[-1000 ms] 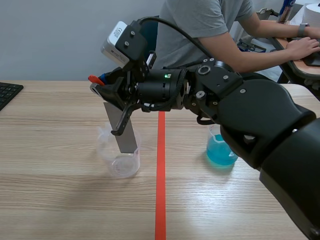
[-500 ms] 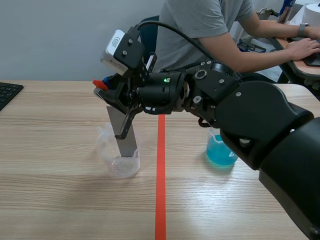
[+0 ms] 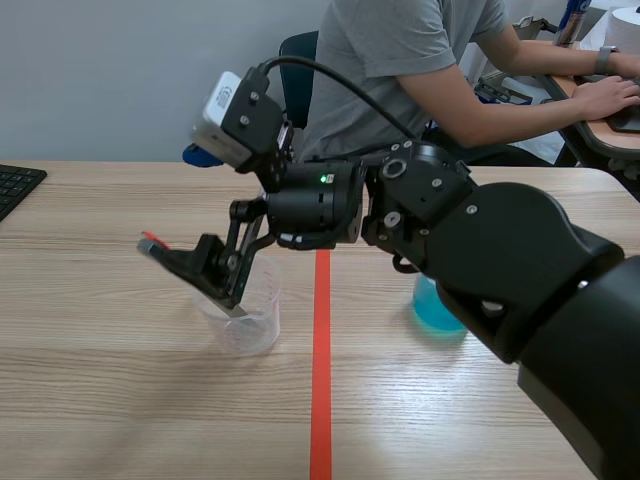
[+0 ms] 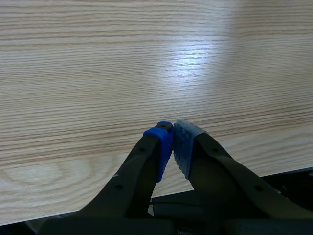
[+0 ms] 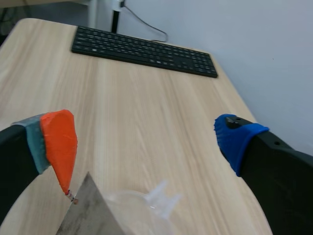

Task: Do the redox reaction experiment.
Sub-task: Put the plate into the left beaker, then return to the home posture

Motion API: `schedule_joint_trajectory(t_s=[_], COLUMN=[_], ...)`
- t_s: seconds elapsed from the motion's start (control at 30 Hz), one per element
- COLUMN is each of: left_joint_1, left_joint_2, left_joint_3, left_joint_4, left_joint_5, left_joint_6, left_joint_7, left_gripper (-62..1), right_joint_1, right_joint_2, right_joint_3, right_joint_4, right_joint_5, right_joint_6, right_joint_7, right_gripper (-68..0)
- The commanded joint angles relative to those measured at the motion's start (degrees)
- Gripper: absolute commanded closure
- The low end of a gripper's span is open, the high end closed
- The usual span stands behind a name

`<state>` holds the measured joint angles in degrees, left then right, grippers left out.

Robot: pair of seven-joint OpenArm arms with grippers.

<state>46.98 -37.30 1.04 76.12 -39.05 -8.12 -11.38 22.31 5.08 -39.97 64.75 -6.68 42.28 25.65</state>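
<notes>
- The wooden table (image 3: 100, 400), split by a red tape line (image 3: 320, 400), carries the redox set-up. A person in a grey shirt (image 3: 400, 50) sits at its far side.
- The right arm reaches across the line to the left half. The right gripper (image 5: 146, 142) is spread wide and holds nothing, with its grey pad low, left of the clear plastic beaker (image 3: 245, 325), and its blue pad high.
- The left gripper (image 4: 172, 142) hangs over bare wood, pads pressed together on nothing.
- A black keyboard (image 5: 142, 49) lies at the far left edge.
- A beaker of blue solution (image 3: 432, 310) waits right of the line, half hidden behind the arm.
- The grey metal strip (image 5: 85, 215) stands in the clear beaker, its orange handle just beside the grey pad. Contact cannot be judged.
- The step in hand appears to be leaving the strip in the beaker. The gripper should draw away from the strip's top without snagging it, since the light beaker looks easy to tip.
- No brand, label or writing is legible. The white wrist camera housing bears a mark too small to read.
</notes>
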Motion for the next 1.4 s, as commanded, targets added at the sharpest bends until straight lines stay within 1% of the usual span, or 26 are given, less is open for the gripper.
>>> schedule_joint_trajectory(t_s=[0.0, 0.17, 0.23, 0.27, 0.33, 0.4, 0.5, 0.67, 0.77, 0.8, 0.9, 0.97, 1.07, 1.17, 1.27, 1.37], left_joint_1=[0.0, 0.0, 0.0, 0.0, 0.0, 0.0, 0.0, 0.0, 0.0, 0.0, 0.3, 1.0, 2.3, 3.9, 5.4, 6.9], left_joint_2=[0.1, 0.1, 0.1, 0.1, 0.1, 0.1, 0.1, 0.1, 0.1, 0.1, 0.1, 0.1, -0.1, -1.3, -2.9, -4.5], left_joint_3=[-0.4, -0.4, -0.4, -0.4, -0.4, -0.4, -0.4, -0.4, -0.4, -0.4, -0.4, -0.4, -0.4, -0.4, -1.0, -3.7], left_joint_4=[0.2, 0.2, 0.2, 0.2, 0.2, 0.2, 0.2, 0.2, 0.2, 0.2, 0.2, 0.3, 0.3, 0.5, 2.0, 5.5], left_joint_5=[-0.2, -0.2, -0.2, -0.2, -0.2, -0.2, -0.2, -0.2, -0.2, -0.3, -0.7, -0.7, -0.6, -0.6, -0.6, -0.6], left_joint_6=[-0.1, -0.1, -0.1, -0.1, -0.1, -0.1, -0.1, -0.1, -0.1, -0.1, -0.1, -0.5, -0.8, -1.0, -1.0, -1.0], left_joint_7=[-0.6, -0.6, -0.6, -0.6, -0.6, -0.6, -0.6, -0.6, -0.6, -0.6, -0.6, -1.4, -1.3, -2.4, -6.9, -8.8], left_gripper=[-4.4, -4.5, -4.6, -5.8, -11.6, -18.8, -29.6, -46.9, -59.7, -62.3, -62.3, -62.3, -62.3, -62.3, -62.3, -62.3], right_joint_1=[-0.3, -4.7, -7.0, -8.2, -10.8, -13.6, -18.3, -27.2, -33.2, -35.2, -42.0, -46.7, -53.1, -59.6, -65.7, -71.1], right_joint_2=[-0.8, -0.1, 1.2, 2.0, 4.1, 6.5, 11.2, 20.1, 24.7, 26.0, 29.0, 30.0, 30.0, 30.0, 29.9, 29.2], right_joint_3=[-0.9, -1.2, -1.2, -1.2, -0.8, 0.2, 2.8, 10.1, 16.0, 18.1, 25.4, 30.7, 38.5, 45.2, 50.2, 54.2], right_joint_4=[3.3, 9.9, 13.6, 15.4, 18.8, 22.1, 27.9, 36.9, 40.8, 41.8, 44.6, 46.0, 47.8, 49.7, 51.6, 53.3], right_joint_5=[0.9, 0.9, 1.0, 1.3, 3.1, 5.6, 9.9, 17.5, 23.1, 24.9, 29.8, 31.8, 33.1, 34.5, 36.5, 37.0], right_joint_6=[0.4, 0.4, 0.4, 0.4, 0.4, 0.4, 0.2, -3.4, -5.2, -5.5, -5.8, -6.3, -6.8, -8.2, -10.3, -11.7], right_joint_7=[0.9, 0.3, -1.4, -2.5, -3.8, -4.4, -5.8, -7.5, -9.2, -9.5, -10.4, -10.4, -10.4, -10.6, -10.6, -10.5], right_gripper=[-67.9, -67.9, -67.9, -67.9, -67.9, -67.9, -67.9, -67.9, -67.9, -67.9, -67.9, -67.9, -67.9, -67.9, -67.9, -67.9])
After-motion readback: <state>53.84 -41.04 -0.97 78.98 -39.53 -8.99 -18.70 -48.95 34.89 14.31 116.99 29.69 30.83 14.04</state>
